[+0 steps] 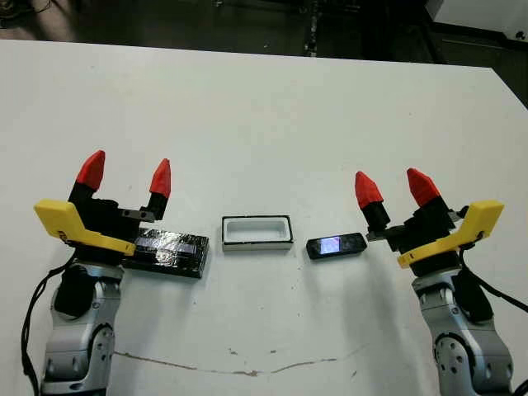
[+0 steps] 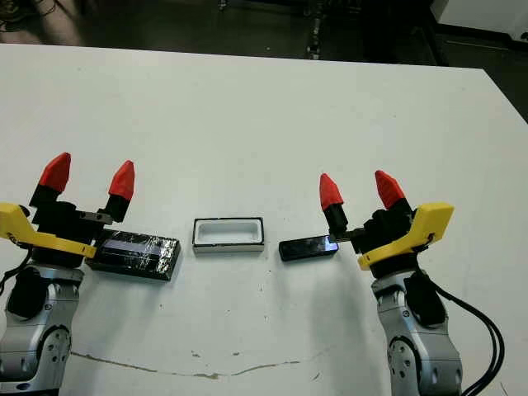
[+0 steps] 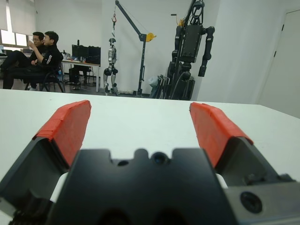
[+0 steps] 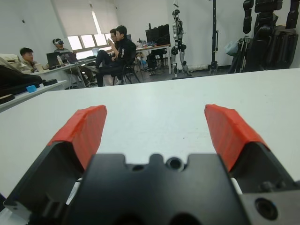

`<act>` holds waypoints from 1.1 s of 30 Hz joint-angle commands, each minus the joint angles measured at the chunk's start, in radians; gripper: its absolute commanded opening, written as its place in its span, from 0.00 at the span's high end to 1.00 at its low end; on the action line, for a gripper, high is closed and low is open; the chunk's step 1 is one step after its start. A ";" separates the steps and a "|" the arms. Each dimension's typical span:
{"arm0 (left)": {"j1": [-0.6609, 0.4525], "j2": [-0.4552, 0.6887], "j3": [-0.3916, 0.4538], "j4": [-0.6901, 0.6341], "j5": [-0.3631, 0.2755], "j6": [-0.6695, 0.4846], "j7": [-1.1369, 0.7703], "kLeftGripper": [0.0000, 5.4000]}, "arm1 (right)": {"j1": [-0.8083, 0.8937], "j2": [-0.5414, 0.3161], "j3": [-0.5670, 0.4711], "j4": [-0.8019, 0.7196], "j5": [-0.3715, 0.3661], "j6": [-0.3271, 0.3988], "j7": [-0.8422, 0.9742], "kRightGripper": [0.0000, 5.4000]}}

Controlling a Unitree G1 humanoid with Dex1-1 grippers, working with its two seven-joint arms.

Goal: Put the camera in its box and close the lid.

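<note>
- Both end effectors, left (image 1: 126, 175) and right (image 1: 393, 187), hovered spread and empty.
- Camera (image 1: 336, 245) lay just inside the right one, ready for pickup.
- Lid (image 1: 171, 251) lay under the left one; box (image 1: 256, 233) sat open between them.

Head views look down; wrist views face across table (image 1: 264, 107).

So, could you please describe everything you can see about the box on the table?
The box is a small shallow rectangular tray with a white rim and white interior and white outer sides. It is open and empty, with no lid on it. It sits flat on the white table, its long side running left to right, between the lid on its left and the camera on its right. It touches neither of them, and no gripper touches it.
</note>
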 commanded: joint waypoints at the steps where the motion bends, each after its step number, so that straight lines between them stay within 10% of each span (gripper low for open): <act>1: 0.006 -0.003 -0.006 -0.001 0.013 0.009 0.009 0.01 | 0.010 -0.010 -0.004 -0.004 -0.006 0.004 -0.007 0.00; 11: 0.005 -0.002 -0.011 -0.004 0.006 0.014 0.006 0.01 | -0.013 -0.057 0.005 0.003 -0.027 0.025 0.017 0.00; 21: 0.000 -0.007 -0.014 0.000 0.012 0.012 0.013 0.01 | -0.313 -0.469 -0.047 0.175 0.003 0.066 0.444 0.00; 33: 0.005 -0.012 -0.010 0.001 0.016 0.001 0.016 0.01 | -0.761 -0.641 0.230 0.563 -0.136 0.073 0.975 0.00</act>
